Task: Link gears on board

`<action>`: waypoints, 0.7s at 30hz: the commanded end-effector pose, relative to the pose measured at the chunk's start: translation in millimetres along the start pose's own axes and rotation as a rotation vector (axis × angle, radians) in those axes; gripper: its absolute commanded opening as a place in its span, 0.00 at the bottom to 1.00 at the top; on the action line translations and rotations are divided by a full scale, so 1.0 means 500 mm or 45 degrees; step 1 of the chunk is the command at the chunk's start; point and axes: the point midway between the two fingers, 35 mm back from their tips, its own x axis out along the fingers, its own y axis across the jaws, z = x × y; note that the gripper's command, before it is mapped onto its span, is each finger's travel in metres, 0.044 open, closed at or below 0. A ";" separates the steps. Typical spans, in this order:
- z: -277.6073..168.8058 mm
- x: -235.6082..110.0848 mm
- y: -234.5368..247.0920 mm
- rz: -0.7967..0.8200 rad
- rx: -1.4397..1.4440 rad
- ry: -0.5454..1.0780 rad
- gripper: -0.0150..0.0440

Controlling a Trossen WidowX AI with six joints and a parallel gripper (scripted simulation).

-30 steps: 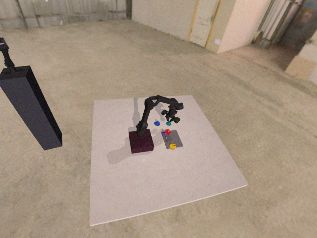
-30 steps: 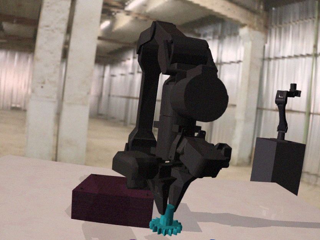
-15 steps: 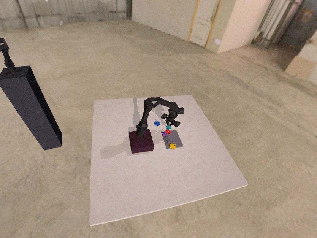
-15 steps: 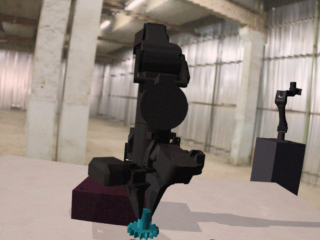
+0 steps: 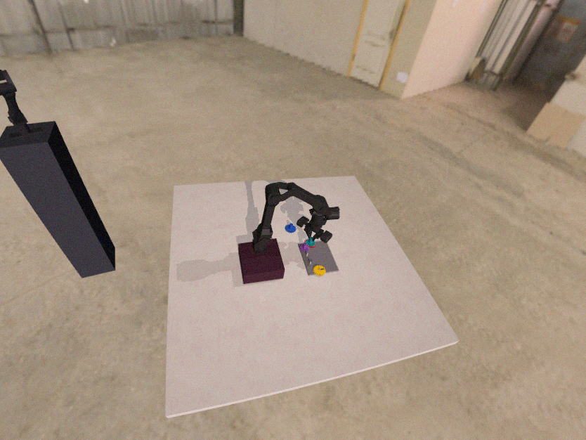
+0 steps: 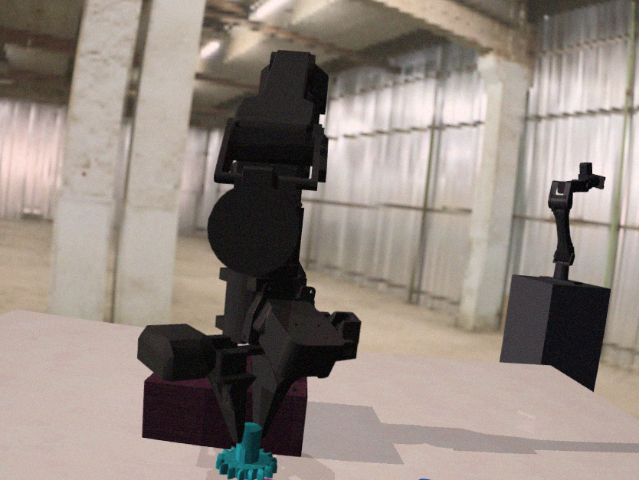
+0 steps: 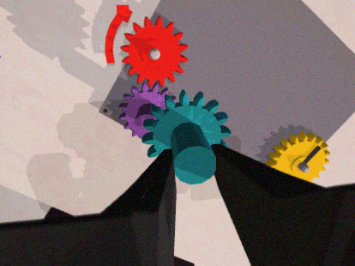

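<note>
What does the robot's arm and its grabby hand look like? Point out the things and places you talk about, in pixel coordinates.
The arm is black all over, with chunky joints and a big round drum. The gripper [image 5: 310, 237] [image 6: 249, 432] [image 7: 191, 154] is black too: two bulky blocks and fingers narrowing to tips.

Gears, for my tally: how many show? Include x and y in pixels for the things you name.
5: teal gear [image 5: 310, 242] [image 6: 247, 465] [image 7: 195, 116] in the gripper [image 5: 310, 238] [image 6: 251, 437] [image 7: 191, 154]; red gear [image 5: 313, 245] [image 7: 167, 45] and purple gear [image 5: 303, 248] [image 7: 136, 105] side by side on the board [image 5: 325, 255] [image 7: 257, 54]; yellow gear [image 5: 318, 270] [image 7: 289, 157] near its edge; blue gear [image 5: 289, 228] [image 6: 424, 478] on the table [image 5: 284, 331] [image 6: 387, 382] [image 7: 195, 230]. More may be hidden.

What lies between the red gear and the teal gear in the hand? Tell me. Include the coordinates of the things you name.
The purple gear [image 5: 303, 247] [image 7: 136, 107], partly covered by the teal gear [image 5: 310, 242] [image 6: 250, 465] [image 7: 201, 120]; the wrist view shows it.
</note>
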 end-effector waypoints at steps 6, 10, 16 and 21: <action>-0.039 0.016 -0.017 -0.009 -0.002 0.001 0.25; -0.057 0.024 -0.023 -0.009 -0.002 0.002 0.25; -0.069 0.028 -0.026 -0.008 -0.002 0.003 0.25; -0.069 0.028 -0.026 -0.008 -0.033 0.003 0.25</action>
